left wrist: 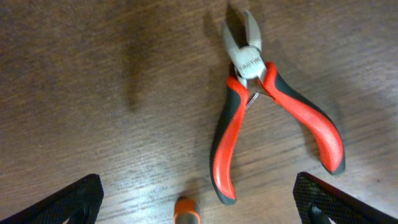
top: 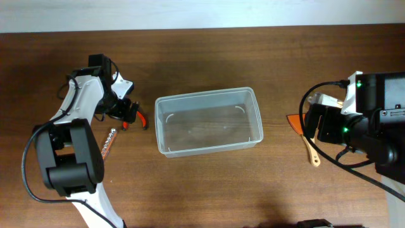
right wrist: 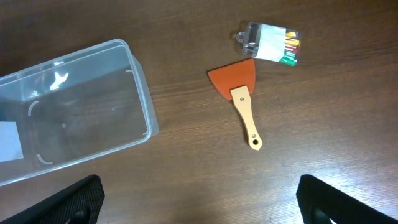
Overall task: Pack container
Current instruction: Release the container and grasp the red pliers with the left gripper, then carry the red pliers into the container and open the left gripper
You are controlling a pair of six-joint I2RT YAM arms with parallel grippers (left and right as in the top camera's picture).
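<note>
The clear empty container [top: 209, 123] stands mid-table and also shows at the left of the right wrist view [right wrist: 74, 106]. My left gripper [top: 126, 113] hangs open just above red-and-black pliers [left wrist: 249, 112], which lie flat on the wood with their handles spread between the fingers [left wrist: 199, 208]. A small orange-capped object [left wrist: 186, 213] lies close under the jaws. My right gripper [right wrist: 202, 199] is open and empty over bare wood, right of the container. An orange scraper with a wooden handle [right wrist: 239, 93] and a small clear packet of coloured sticks [right wrist: 270, 42] lie beyond it.
A thin beaded stick [top: 109, 142] lies on the table below the left gripper. The scraper [top: 310, 149] sits partly under the right arm in the overhead view. The table's far edge runs along the top.
</note>
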